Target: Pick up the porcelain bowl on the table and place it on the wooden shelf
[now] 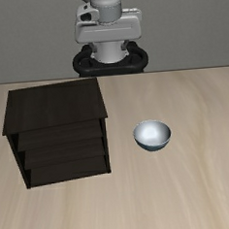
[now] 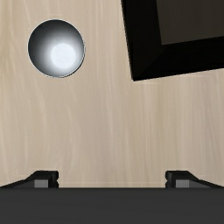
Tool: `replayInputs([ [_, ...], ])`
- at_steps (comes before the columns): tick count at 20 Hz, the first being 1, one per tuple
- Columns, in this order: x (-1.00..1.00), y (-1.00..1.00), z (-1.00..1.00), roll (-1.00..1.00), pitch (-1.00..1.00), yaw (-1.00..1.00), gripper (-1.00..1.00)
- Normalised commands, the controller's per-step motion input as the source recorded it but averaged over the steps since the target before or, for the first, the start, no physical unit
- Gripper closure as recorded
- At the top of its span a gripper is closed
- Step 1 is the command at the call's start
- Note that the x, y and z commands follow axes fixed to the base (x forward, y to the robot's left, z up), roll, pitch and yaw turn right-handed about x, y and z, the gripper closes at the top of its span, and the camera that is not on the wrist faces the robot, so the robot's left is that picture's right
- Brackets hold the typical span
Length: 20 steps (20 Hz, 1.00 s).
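A small white porcelain bowl (image 1: 152,135) sits upright on the light wooden table, just to the exterior view's right of a dark wooden shelf unit (image 1: 59,130). Seen from my hand, the bowl (image 2: 57,49) lies far below me and off to one side of the shelf's dark top (image 2: 179,35). My gripper (image 2: 112,179) hangs high above the table with its fingers wide apart and nothing between them. The fingertips (image 2: 42,178) point at bare table, well away from the bowl.
The robot's base (image 1: 108,34) stands behind the table's far edge. The shelf unit has a flat top and open tiers facing forward. Bare table (image 1: 191,193) stretches around the bowl and in front of the shelf.
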Motion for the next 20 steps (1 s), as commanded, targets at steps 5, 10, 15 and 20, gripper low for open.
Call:
replayInputs([
  [5, 0.0, 1.0, 0.0, 0.0, 0.0, 0.0, -1.0],
  [10, 0.0, 1.0, 0.0, 0.0, 0.0, 0.0, -1.0],
  [15, 0.2, 0.8, 0.0, 0.0, 0.0, 0.0, -1.0],
  [20, 1.0, 0.0, 0.0, 0.0, 0.0, 0.0, -1.0],
])
